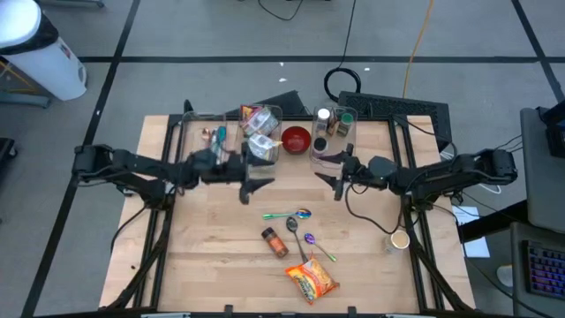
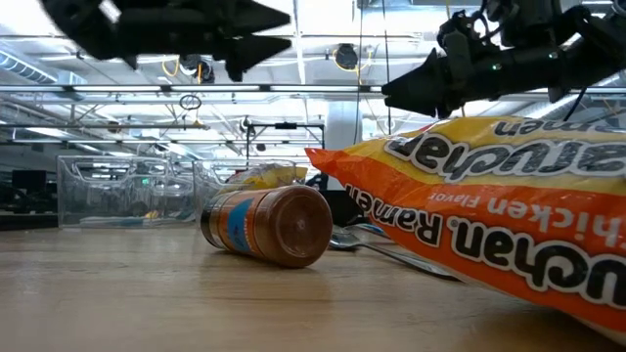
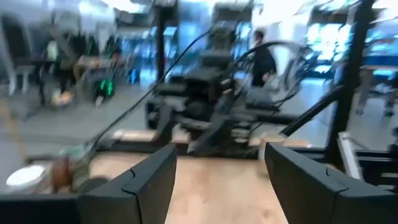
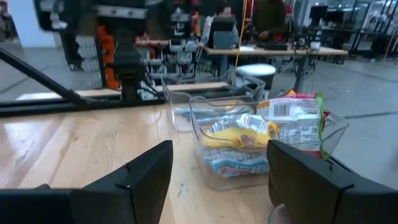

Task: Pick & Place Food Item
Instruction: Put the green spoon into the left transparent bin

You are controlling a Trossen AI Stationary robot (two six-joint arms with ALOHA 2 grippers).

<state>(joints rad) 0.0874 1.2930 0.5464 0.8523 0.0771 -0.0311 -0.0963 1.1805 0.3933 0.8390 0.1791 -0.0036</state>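
Observation:
An orange ramen packet [image 1: 311,280] lies flat near the table's front edge, filling the low view's right [image 2: 489,196]. A brown spice jar [image 1: 274,242] lies on its side beside it [image 2: 269,225]. My left gripper [image 1: 256,184] hovers open above the table's middle, pointing toward the right edge; its fingers stand apart with nothing between them [image 3: 217,180]. My right gripper [image 1: 334,181] faces it from the right, also open and empty [image 4: 221,177]. Both hang well above the food items [image 2: 279,29] [image 2: 391,93].
Spoons [image 1: 296,215] and a purple-headed utensil [image 1: 311,240] lie between the jar and the grippers. At the far edge stand a clear bin of snack packets [image 1: 256,132] [image 4: 261,140], a red bowl [image 1: 296,139] and a clear bin of bottles [image 1: 331,132]. A paper cup [image 1: 400,240] sits at the right.

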